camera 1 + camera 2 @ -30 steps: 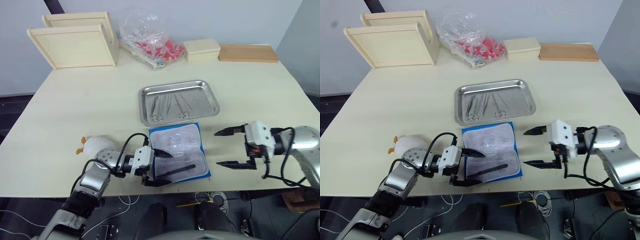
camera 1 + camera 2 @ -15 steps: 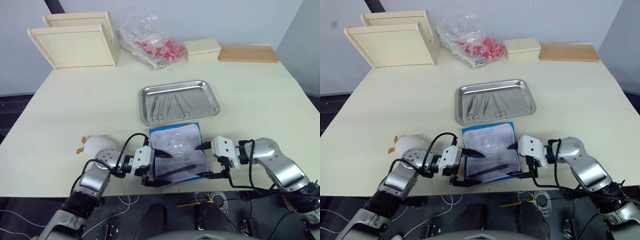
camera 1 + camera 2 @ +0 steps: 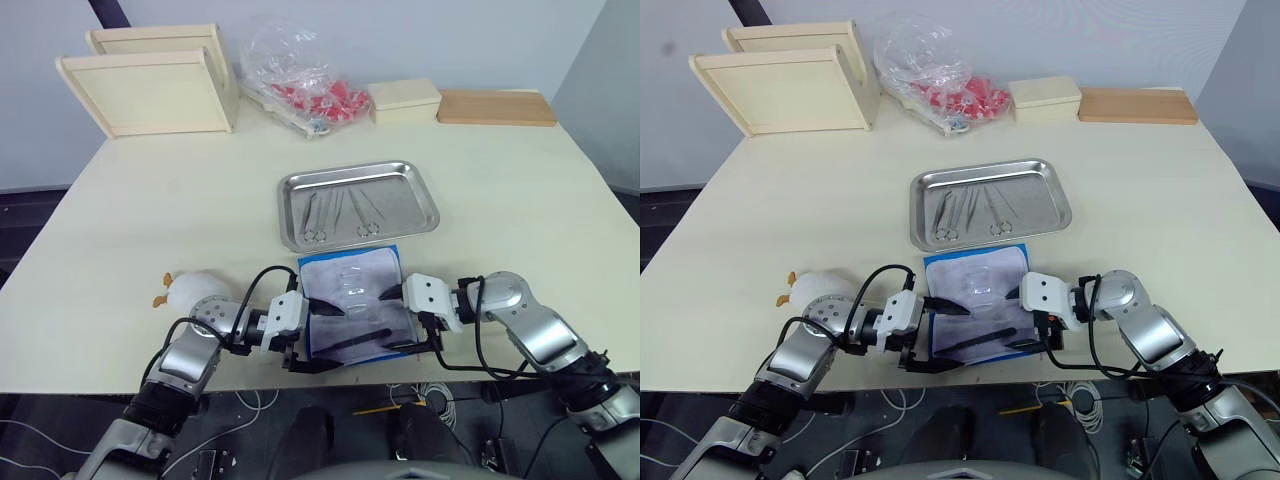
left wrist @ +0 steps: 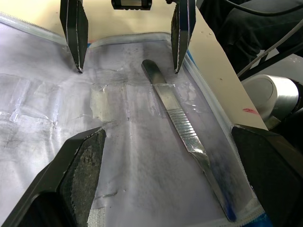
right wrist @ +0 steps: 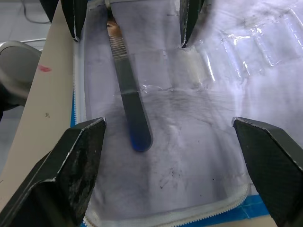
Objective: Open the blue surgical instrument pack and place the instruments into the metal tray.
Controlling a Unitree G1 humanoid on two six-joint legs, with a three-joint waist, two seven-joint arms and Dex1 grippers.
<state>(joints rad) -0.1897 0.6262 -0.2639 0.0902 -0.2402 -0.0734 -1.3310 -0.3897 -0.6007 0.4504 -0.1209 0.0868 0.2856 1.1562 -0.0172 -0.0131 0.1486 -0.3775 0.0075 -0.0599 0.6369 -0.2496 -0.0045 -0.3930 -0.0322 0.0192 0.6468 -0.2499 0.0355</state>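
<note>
Left gripper [image 3: 322, 338] and right gripper [image 3: 396, 320] both spread wide, empty, over open blue surgical instrument pack [image 3: 356, 315]. One scalpel handle [image 4: 182, 128] in pack; five instruments [image 3: 340, 213] in metal tray [image 3: 425, 196].

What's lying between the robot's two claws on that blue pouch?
One slim metal instrument lies on the open pack's pale lining, between the left gripper and the right gripper. Both wrist views show it.
</note>
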